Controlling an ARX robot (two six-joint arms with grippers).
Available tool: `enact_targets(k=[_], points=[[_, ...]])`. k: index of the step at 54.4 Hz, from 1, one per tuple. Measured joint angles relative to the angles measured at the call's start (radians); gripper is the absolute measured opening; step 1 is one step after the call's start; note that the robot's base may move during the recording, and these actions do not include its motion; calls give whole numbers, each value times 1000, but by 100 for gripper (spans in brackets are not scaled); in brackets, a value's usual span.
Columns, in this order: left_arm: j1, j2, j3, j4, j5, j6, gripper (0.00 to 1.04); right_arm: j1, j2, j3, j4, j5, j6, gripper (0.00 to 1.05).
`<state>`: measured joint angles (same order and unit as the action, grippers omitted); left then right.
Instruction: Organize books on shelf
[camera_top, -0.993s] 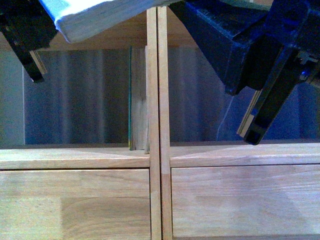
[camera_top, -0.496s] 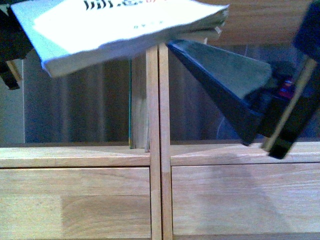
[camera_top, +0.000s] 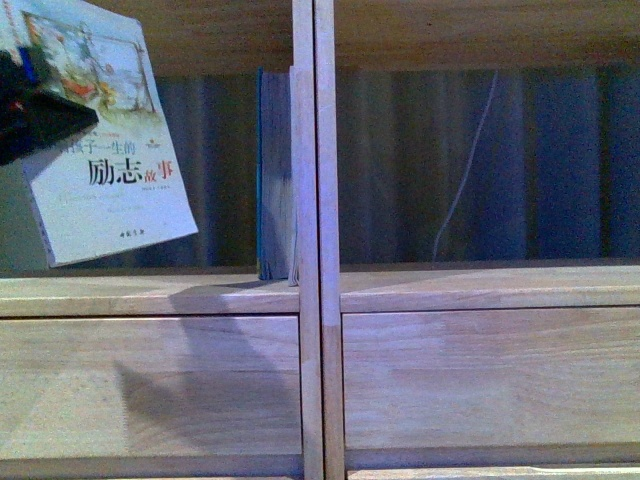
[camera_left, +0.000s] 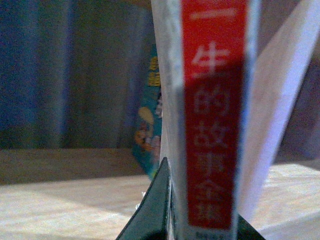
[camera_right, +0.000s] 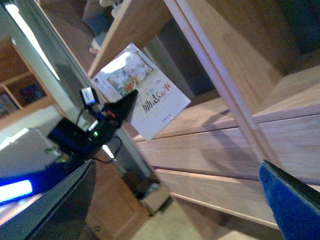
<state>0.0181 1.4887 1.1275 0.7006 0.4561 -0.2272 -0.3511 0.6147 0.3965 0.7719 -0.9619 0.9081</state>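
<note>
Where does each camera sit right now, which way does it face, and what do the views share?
Front view: on the body, facing the shelf straight on; the left end effector holds the white book at the left edge; no right arm visible.
Left wrist view: on the left wrist, looking past its fingers at that book's red spine, the teal book beyond.
Right wrist view: on the right wrist, angled across the shelf toward the left end effector; the open right end effector frames it.
Shared: all three show the white book.
</note>
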Motion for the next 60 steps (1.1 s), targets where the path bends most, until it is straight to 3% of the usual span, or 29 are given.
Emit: enact_targets(k=[11,29,45,60], points=[[-41,180,202,-77,-99,244,7,-167,-150,-28,-52,-73,-159,98],[-139,382,482,-167,-248,587,7,15,-243,-58,-254,43,-301,98],[-198,528,679,-223,-379,615,7,21,-245,-59,-257,50,-322,98],[-274,593,702,-199,-501,555,7,22,-246,-59,-257,51,-323,98]])
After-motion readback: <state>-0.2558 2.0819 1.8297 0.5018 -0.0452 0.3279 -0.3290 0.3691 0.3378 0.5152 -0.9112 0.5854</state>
